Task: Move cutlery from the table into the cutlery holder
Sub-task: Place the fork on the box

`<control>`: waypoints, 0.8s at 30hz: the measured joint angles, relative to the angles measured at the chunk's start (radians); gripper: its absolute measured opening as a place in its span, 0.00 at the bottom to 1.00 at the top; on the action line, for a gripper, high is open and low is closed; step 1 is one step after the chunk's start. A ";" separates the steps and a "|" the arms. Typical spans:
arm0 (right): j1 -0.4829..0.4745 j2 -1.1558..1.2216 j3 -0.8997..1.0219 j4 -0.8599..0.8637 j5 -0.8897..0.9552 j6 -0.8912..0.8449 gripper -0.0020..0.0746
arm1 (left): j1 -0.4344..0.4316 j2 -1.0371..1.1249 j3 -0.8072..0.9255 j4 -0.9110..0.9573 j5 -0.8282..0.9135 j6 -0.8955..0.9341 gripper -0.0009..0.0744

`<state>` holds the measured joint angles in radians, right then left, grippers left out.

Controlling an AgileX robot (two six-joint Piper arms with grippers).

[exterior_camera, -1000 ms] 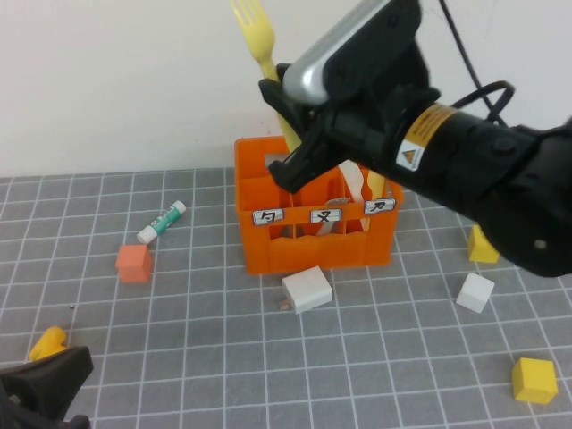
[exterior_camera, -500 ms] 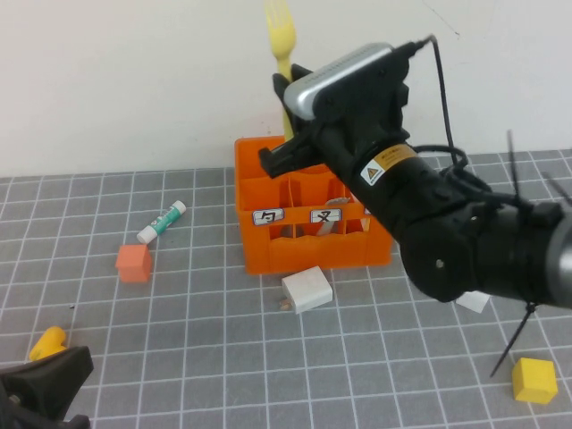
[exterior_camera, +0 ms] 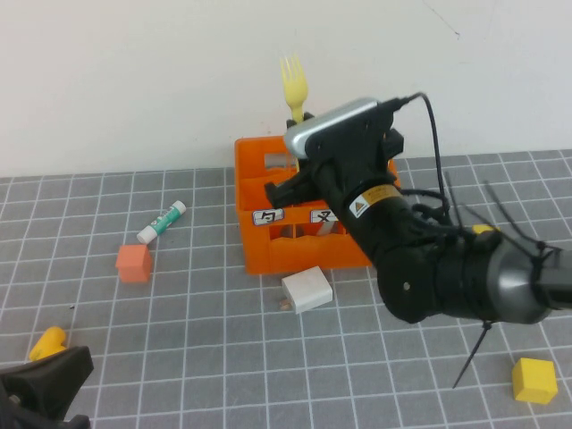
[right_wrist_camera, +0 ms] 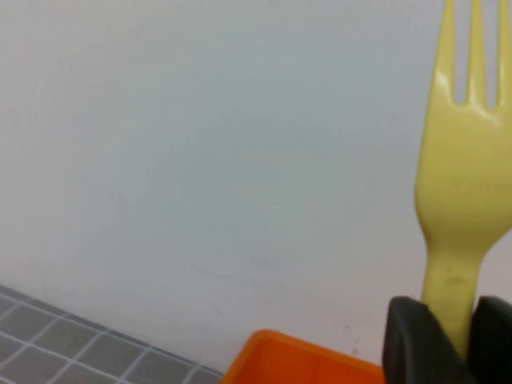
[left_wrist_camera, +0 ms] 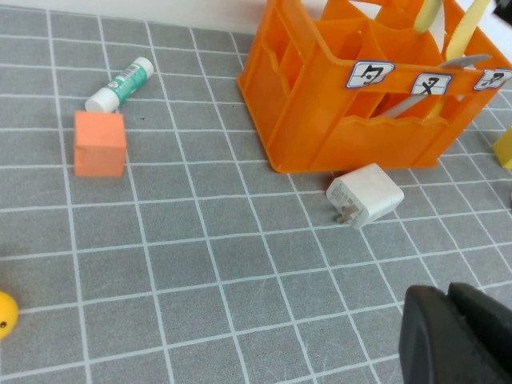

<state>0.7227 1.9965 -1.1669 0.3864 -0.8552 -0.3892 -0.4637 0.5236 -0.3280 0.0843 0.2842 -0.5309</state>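
A pale yellow fork (exterior_camera: 295, 88) stands upright, tines up, above the back of the orange cutlery holder (exterior_camera: 268, 246). My right gripper (exterior_camera: 298, 118) is shut on its handle; in the right wrist view the dark fingers (right_wrist_camera: 416, 340) clamp the fork (right_wrist_camera: 460, 184) just above the holder's rim (right_wrist_camera: 296, 364). The fork's lower end is hidden behind my right arm. A grey piece of cutlery (left_wrist_camera: 464, 61) leans inside the holder (left_wrist_camera: 320, 120). My left gripper (exterior_camera: 45, 384) is held well above the near left of the table, shut and empty (left_wrist_camera: 448, 300).
A white plug adapter (exterior_camera: 307, 290) lies just in front of the holder. An orange cube (exterior_camera: 134, 263) and a glue stick (exterior_camera: 162, 222) lie to its left. A yellow block (exterior_camera: 534, 380) sits near right, a yellow toy (exterior_camera: 47, 343) near left. A white wall stands behind.
My right arm has come down and shifted right over the holder, taking the yellow fork lower and from tilted to upright. The left arm has not moved.
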 joint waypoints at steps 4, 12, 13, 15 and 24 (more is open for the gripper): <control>0.000 0.042 0.000 0.037 -0.042 0.000 0.18 | 0.000 0.000 0.000 0.000 0.000 0.000 0.01; 0.000 0.100 0.000 0.065 -0.054 0.024 0.20 | 0.000 0.000 0.000 0.000 0.000 0.000 0.01; 0.000 0.103 0.000 0.067 -0.058 0.035 0.22 | 0.000 0.000 0.000 0.000 0.000 0.001 0.01; 0.000 0.108 0.000 0.069 -0.063 0.050 0.29 | 0.000 0.000 0.000 0.004 0.000 0.001 0.01; 0.000 0.105 0.000 0.103 -0.173 0.066 0.54 | 0.000 0.000 0.000 0.019 0.000 0.001 0.01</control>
<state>0.7227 2.1017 -1.1669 0.4892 -1.0278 -0.3227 -0.4637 0.5236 -0.3280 0.1036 0.2842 -0.5303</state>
